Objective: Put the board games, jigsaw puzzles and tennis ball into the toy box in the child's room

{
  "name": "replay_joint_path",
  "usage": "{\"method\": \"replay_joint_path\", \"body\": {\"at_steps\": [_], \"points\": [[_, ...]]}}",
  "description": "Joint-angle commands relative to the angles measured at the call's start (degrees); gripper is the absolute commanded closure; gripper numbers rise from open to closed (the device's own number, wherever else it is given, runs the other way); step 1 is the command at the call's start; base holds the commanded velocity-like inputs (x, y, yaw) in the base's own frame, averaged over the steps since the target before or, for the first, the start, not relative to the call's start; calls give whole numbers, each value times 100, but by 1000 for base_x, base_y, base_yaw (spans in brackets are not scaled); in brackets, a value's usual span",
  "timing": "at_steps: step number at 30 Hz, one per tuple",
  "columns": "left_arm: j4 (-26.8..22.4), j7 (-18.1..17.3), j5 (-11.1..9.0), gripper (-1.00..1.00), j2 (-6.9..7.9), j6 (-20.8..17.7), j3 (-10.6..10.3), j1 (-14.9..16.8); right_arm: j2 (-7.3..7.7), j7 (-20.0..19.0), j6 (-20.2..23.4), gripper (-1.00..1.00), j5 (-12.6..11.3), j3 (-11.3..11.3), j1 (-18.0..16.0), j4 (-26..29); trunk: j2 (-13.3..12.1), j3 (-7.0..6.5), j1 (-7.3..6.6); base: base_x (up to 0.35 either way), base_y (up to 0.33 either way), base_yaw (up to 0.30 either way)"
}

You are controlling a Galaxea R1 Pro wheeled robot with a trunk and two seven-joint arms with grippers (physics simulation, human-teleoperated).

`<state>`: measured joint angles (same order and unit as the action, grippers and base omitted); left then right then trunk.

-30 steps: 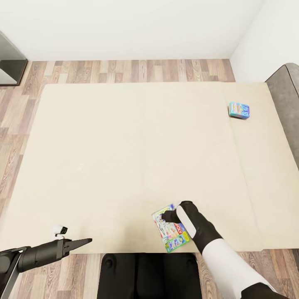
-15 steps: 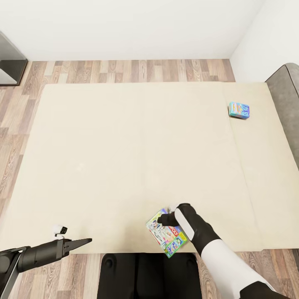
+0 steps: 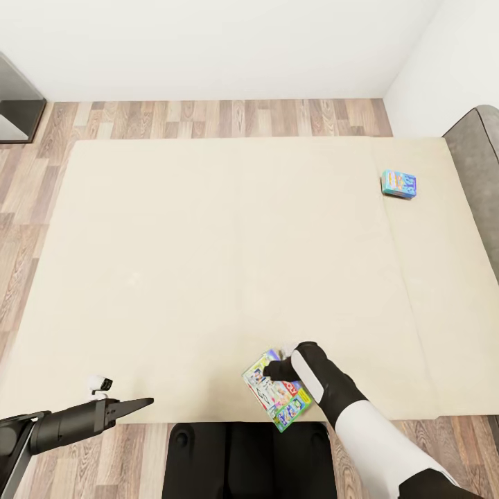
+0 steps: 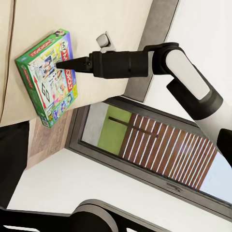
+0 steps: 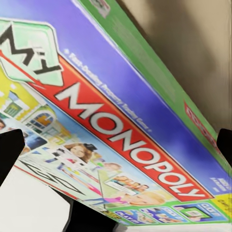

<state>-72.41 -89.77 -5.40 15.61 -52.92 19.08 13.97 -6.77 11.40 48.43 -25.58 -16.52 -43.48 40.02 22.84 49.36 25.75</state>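
Nearest the robot, at the front edge of the bed (image 3: 208,263), the white-and-green board game (image 3: 275,389) sits tilted, 1 side raised off the beige mattress. In the right wrist view its lid reads "MONOPOLY" in white capitals on a red diagonal band, with a green sign above it lettered "MY"; small white print on the blue strip beside the band is too blurred to read. The left wrist view shows the same box (image 4: 46,77) from the side, with green edges and "MONOPOLY" repeated on the narrow green side.

The right gripper (image 3: 277,367) is at the box's upper edge, its black fingers spread wide open at the game; in the left wrist view 1 pointed fingertip lies across the lid. The right arm reaches forward from the lower right of the head view, white forearm leading into a black wrist, angled in toward the middle of the bed.

The left gripper (image 3: 142,402) hovers over the bed's front edge, well to the left of the game. Its arm stretches almost level from the lower left corner, and the fingers look like 1 narrow point from the side, but are spread wide open with nothing between them.

Farther off, near the grey headboard (image 3: 478,173) on the right, the smaller blue board game (image 3: 398,184) lies flat on the mattress. Its print is too small to read.
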Motion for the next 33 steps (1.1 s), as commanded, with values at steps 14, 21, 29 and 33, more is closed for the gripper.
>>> {"method": "replay_joint_path", "body": {"at_steps": [14, 21, 29, 33], "points": [[-2, -23, 4, -100, 3, -61, 3, 1, 59, 57, 193, -100, -66, -18, -135, -55, 9, 6, 3, 0, 0, 0], [-2, -23, 4, -100, 3, -61, 2, 1, 62, 63, 248, -100, -71, -16, -177, -136, 9, 6, 3, 0, 0, 0], [-2, -23, 4, -100, 3, -61, 6, 1, 53, 59, 254, -100, -65, -11, -182, -371, 9, 6, 3, 0, 0, 0], [-2, -23, 4, -100, 3, -61, 7, 1, 49, 57, 257, -100, -66, -15, -180, -454, 9, 6, 3, 0, 0, 0]]}}
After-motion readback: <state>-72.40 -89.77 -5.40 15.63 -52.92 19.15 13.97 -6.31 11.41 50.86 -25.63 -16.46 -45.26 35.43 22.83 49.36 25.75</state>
